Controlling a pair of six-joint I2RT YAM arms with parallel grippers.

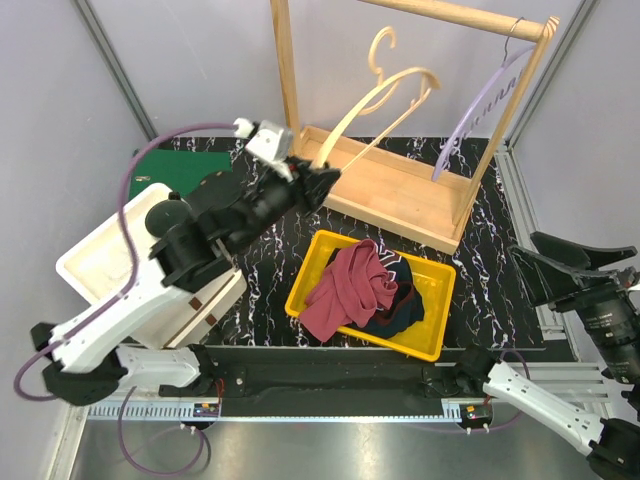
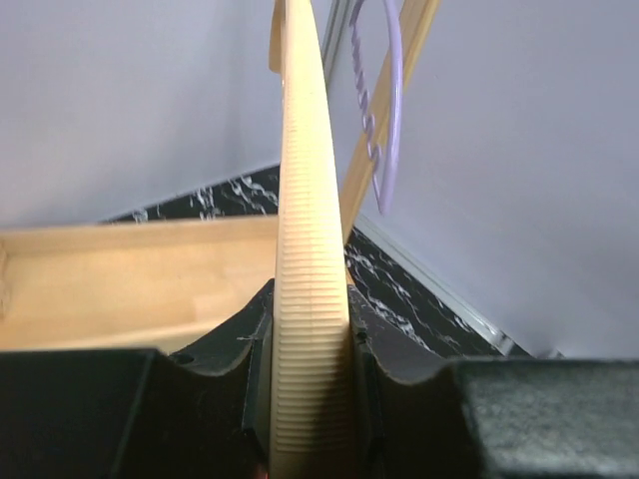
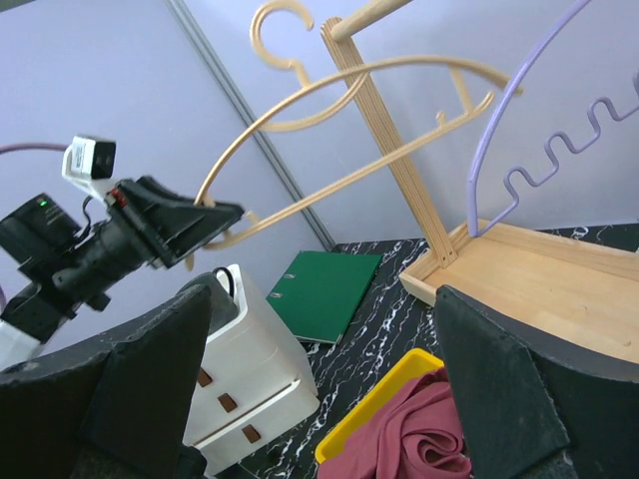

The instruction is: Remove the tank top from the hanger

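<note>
The maroon tank top (image 1: pixel 350 285) lies crumpled in the yellow bin (image 1: pixel 440 300), off the hanger; it also shows in the right wrist view (image 3: pixel 419 429). The bare wooden hanger (image 1: pixel 385 90) is held in the air in front of the rack. My left gripper (image 1: pixel 318 168) is shut on the hanger's left arm end. In the left wrist view the ribbed arm (image 2: pixel 310 249) sits clamped between the jaws of my left gripper (image 2: pixel 310 344). The right wrist view shows the hanger (image 3: pixel 300 93) and my left gripper (image 3: pixel 200 225). My right gripper (image 1: pixel 560 265) is open and empty at the right edge.
A wooden rack (image 1: pixel 400 190) stands at the back with a purple hanger (image 1: pixel 480 110) on its rail. A dark garment (image 1: pixel 405 300) lies in the bin too. A white drawer unit (image 1: pixel 100 265) and a green binder (image 1: pixel 180 165) are at the left.
</note>
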